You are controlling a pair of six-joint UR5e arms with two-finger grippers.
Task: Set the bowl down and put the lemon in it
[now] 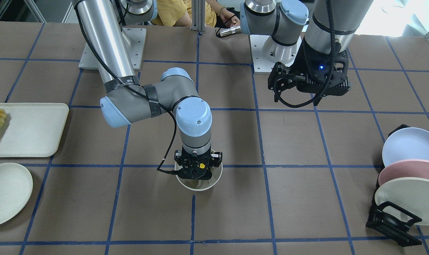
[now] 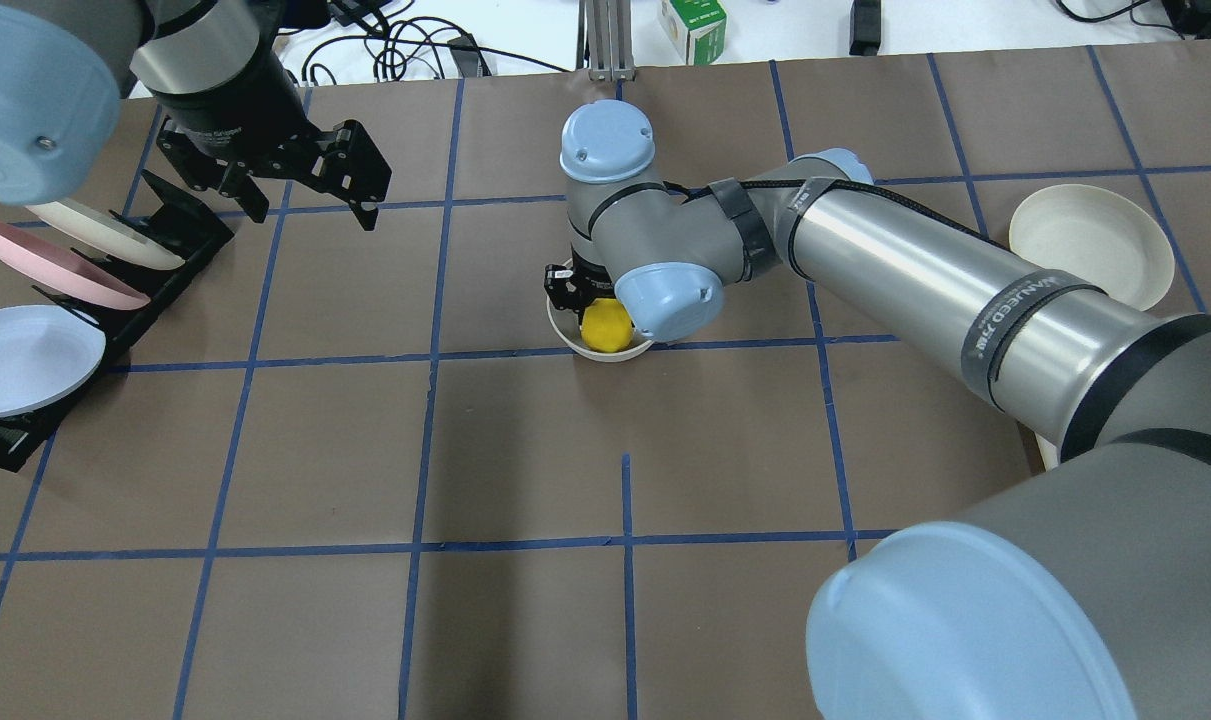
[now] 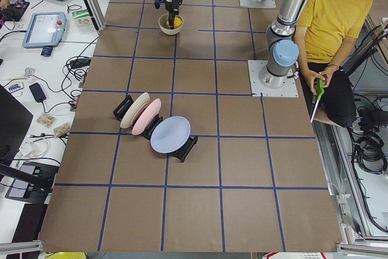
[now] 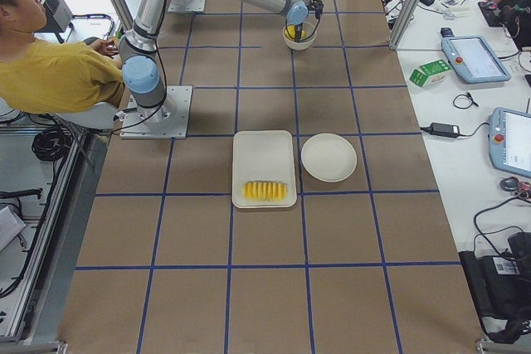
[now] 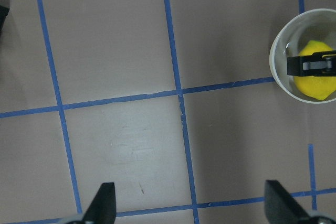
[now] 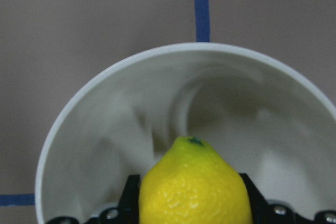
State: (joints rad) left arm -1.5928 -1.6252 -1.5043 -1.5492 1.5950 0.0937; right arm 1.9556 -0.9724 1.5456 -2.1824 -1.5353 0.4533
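Lemon (image 6: 194, 187) is being held inside the bowl (image 6: 79, 129), its dark tip pointing toward the bowl's wall. It is being clamped on both sides by the right claw (image 1: 196, 171), which is being held straight above the bowl. The bowl is being carried upright by the brown surface (image 2: 525, 450), on a blue tape line. Well apart from the bowl, on the robot's left, the left claw (image 5: 191, 205) is being held above the surface with its fingers spread wide around nothing. Farther left of the bowl, a rack of plates (image 2: 35, 350) is being borne by the surface.
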